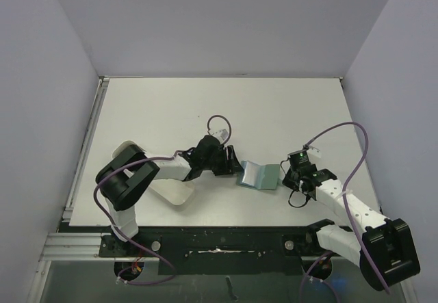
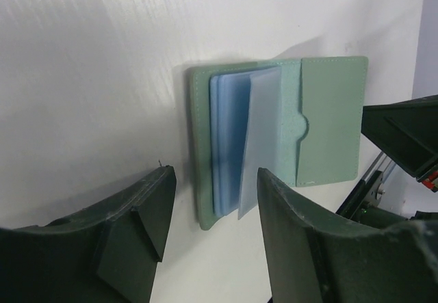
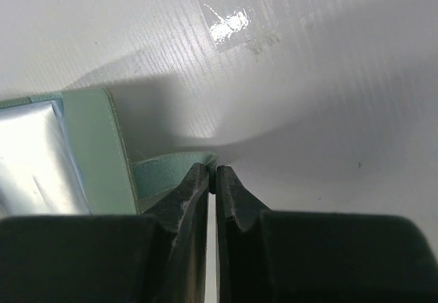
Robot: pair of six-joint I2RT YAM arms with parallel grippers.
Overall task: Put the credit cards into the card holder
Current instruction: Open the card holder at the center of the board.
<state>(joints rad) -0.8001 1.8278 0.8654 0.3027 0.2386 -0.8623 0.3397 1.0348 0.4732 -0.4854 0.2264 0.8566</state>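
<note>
— Sage-green flat folding card holder (image 2: 332, 111): plain outside?
— Plain sage-green throughout. Pale blue and frosted on its thin inner plastic sleeves (image 2: 233, 139).
— And the flat ribbed plastic desk (image 2: 96, 77)?
— White, finely lined. Dark green-black on the moulded left tool (image 2: 215, 176) and right tool (image 3: 213, 173); purple on the thin looping cables (image 1: 354, 124).

Left arm (image 1: 171, 172): white tubular links, chunky black joint housings. Right arm (image 1: 352, 211): same white-and-black build. Purple cable (image 1: 217, 119) loops above left wrist. Second purple cable (image 1: 345, 126) runs in long arc along right arm. Small green light (image 1: 299, 157) on right wrist. Left gripper (image 2: 213, 180): two dark greenish-black fingers, matte, grainy, wedge-shaped with angled facets. Right gripper (image 3: 212, 174): same dark fingers, tapering to narrow tips.
</note>
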